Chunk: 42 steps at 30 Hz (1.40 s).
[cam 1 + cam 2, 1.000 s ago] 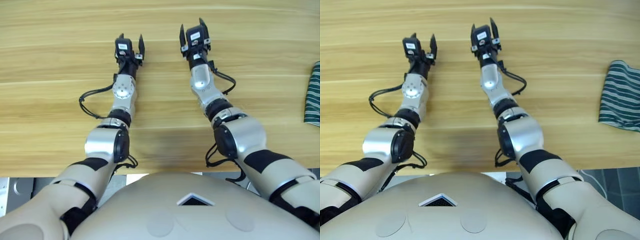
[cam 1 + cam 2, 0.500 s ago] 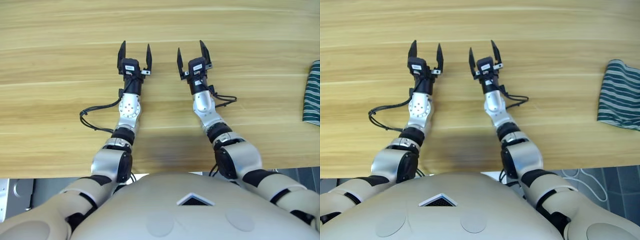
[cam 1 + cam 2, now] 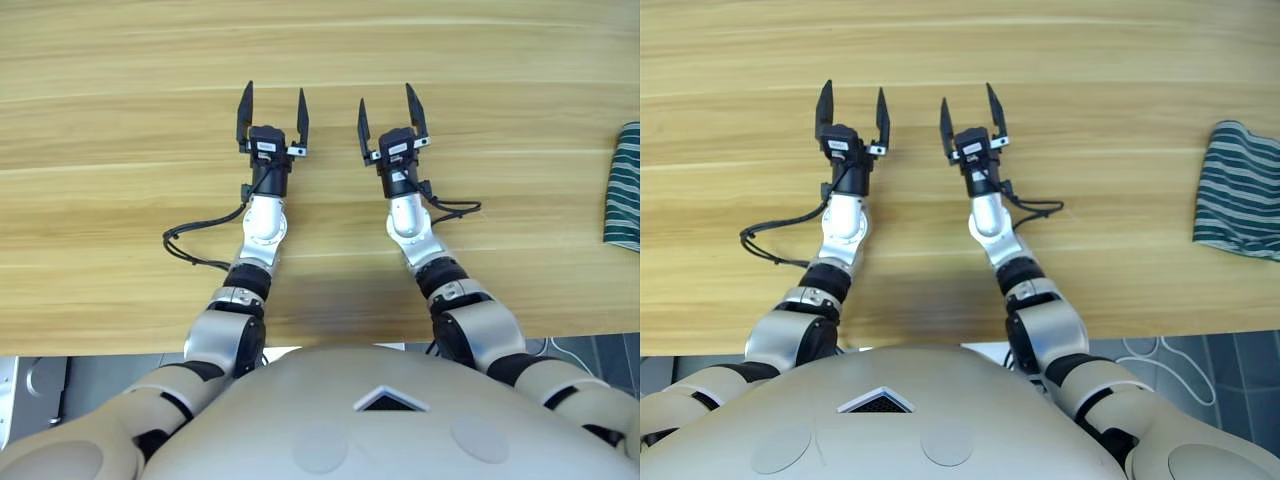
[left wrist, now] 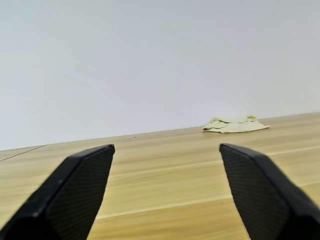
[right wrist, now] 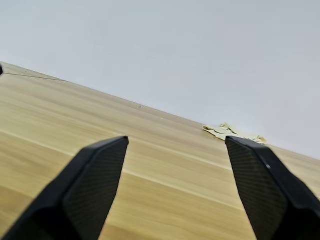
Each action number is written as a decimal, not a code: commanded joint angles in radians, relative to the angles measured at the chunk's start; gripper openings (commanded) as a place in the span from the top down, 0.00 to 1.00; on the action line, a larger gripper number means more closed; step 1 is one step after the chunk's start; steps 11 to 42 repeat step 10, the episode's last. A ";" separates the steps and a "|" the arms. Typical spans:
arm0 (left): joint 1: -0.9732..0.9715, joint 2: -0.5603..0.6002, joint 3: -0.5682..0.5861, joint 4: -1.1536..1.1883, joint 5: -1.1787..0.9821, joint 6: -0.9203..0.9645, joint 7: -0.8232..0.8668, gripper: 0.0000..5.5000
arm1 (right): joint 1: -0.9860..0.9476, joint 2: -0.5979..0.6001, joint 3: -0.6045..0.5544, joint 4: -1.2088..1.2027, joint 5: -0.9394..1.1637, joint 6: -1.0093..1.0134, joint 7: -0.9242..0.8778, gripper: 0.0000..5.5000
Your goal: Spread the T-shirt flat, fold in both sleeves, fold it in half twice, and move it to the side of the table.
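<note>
Reads as a bare robot lab or test room. In front of me, a wide pale wooden plank table (image 3: 120,60); behind it, a plain white wall (image 4: 150,60); below, dark grey tiled floor (image 3: 1240,352).

Tabletop (image 3: 120,200) open ahead; T-shirt (image 3: 1238,190) well right of right end effector (image 3: 968,100).

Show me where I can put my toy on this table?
Bare table lies left of the left end effector, and between the right end effector and the striped T-shirt. It's tight between the two end effectors.
</note>
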 commanded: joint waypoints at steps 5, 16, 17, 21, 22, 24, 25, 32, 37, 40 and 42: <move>0.045 -0.002 -0.003 0.031 -0.020 0.000 0.005 0.29 | 0.027 -0.032 -0.014 0.031 0.002 -0.006 -0.035 0.25; 0.045 -0.002 -0.003 0.022 -0.025 0.001 0.002 0.29 | 0.022 -0.035 -0.013 0.032 0.002 -0.007 -0.040 0.25; 0.045 -0.002 -0.003 0.022 -0.025 0.001 0.002 0.29 | 0.022 -0.035 -0.013 0.032 0.002 -0.007 -0.040 0.25; 0.045 -0.002 -0.003 0.022 -0.025 0.001 0.002 0.29 | 0.022 -0.035 -0.013 0.032 0.002 -0.007 -0.040 0.25; 0.045 -0.002 -0.003 0.022 -0.025 0.001 0.002 0.29 | 0.022 -0.035 -0.013 0.032 0.002 -0.007 -0.040 0.25; 0.045 -0.002 -0.003 0.022 -0.025 0.001 0.002 0.29 | 0.022 -0.035 -0.013 0.032 0.002 -0.007 -0.040 0.25; 0.045 -0.002 -0.003 0.022 -0.025 0.001 0.002 0.29 | 0.022 -0.035 -0.013 0.032 0.002 -0.007 -0.040 0.25; 0.045 -0.002 -0.003 0.022 -0.025 0.001 0.002 0.29 | 0.022 -0.035 -0.013 0.032 0.002 -0.007 -0.040 0.25; 0.045 -0.002 -0.003 0.022 -0.025 0.001 0.002 0.29 | 0.022 -0.035 -0.013 0.032 0.002 -0.007 -0.040 0.25; 0.045 -0.002 -0.003 0.022 -0.025 0.001 0.002 0.29 | 0.022 -0.035 -0.013 0.032 0.002 -0.007 -0.040 0.25; 0.045 -0.002 -0.003 0.022 -0.025 0.001 0.002 0.29 | 0.022 -0.035 -0.013 0.032 0.002 -0.007 -0.040 0.25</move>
